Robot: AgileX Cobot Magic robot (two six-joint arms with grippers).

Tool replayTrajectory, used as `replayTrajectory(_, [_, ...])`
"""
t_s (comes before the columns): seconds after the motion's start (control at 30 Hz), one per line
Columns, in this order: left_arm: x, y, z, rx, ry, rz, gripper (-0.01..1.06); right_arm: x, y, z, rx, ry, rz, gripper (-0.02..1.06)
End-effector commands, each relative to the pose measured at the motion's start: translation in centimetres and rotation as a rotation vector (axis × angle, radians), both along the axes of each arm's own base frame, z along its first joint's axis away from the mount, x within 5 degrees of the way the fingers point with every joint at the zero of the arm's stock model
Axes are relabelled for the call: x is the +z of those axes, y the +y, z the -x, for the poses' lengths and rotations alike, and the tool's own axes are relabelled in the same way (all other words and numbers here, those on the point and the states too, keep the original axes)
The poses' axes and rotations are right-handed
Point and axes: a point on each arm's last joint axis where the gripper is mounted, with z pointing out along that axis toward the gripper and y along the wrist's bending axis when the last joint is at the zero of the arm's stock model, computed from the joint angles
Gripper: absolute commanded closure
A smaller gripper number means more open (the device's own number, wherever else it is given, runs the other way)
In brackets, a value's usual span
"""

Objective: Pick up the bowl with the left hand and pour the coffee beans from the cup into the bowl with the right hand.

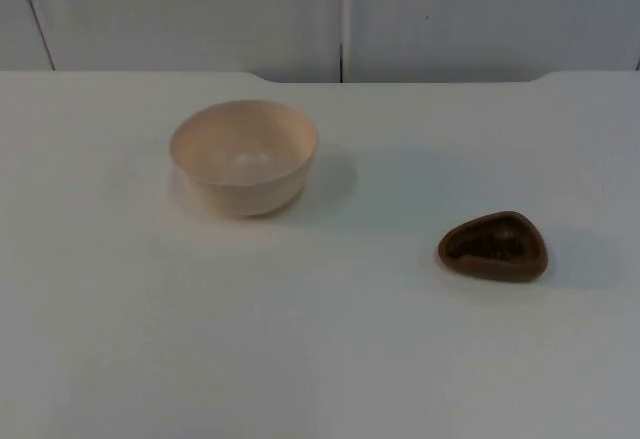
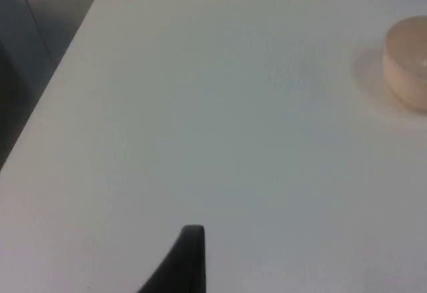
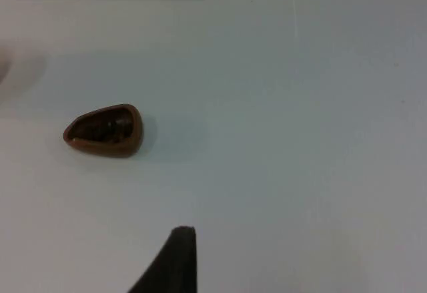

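Top view, left to right: cream bowl (image 1: 244, 156) upright on the white table (image 1: 320, 359), left of centre. Well apart to its right, brown teardrop-shaped cup (image 1: 494, 247), dark coffee beans (image 1: 492, 246) inside. No readable writing on either. Left gripper (image 2: 180, 259) above bare table; right gripper (image 3: 173, 259) short of the cup; finger state cannot be told for either.

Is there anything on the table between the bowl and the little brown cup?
Nothing: in the top view, bare white table separates the beige round bowl and brown beans cup.
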Motion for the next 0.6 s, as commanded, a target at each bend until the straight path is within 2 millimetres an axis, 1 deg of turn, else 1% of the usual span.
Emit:
replayTrajectory(0.0, [0.6, 0.0, 0.1, -0.001, -0.035, -0.005, 0.00, 0.1, 0.0, 0.0, -0.006, -0.012, -0.004, -0.01])
replayTrajectory(0.03, [1.0, 0.0, 0.1, -0.001, -0.043, -0.006, 0.00, 0.1, 0.0, 0.0, -0.006, -0.012, -0.004, -0.01])
replayTrajectory(0.07, [1.0, 0.0, 0.1, -0.001, -0.043, -0.006, 0.00, 0.1, 0.0, 0.0, -0.006, -0.012, -0.004, -0.01])
replayTrajectory(0.2, [2.9, 0.2, -0.2, 0.012, -0.045, -0.027, 0.00, 0.1, 0.0, 0.0, -0.006, -0.012, -0.004, -0.01])
replayTrajectory(0.23, [2.9, 0.2, -0.2, 0.012, -0.045, -0.027, 0.00, 0.1, 0.0, 0.0, -0.006, -0.012, -0.004, -0.01])
replayTrajectory(0.37, [4.3, 0.3, -0.8, 0.014, -0.035, -0.029, 0.00, 0.1, 0.0, 0.0, -0.006, -0.012, -0.004, -0.01])
replayTrajectory(0.57, [5.3, 0.3, -1.7, 0.013, -0.012, -0.029, 0.00, 0.1, 0.0, 0.0, -0.006, -0.014, -0.004, -0.01])
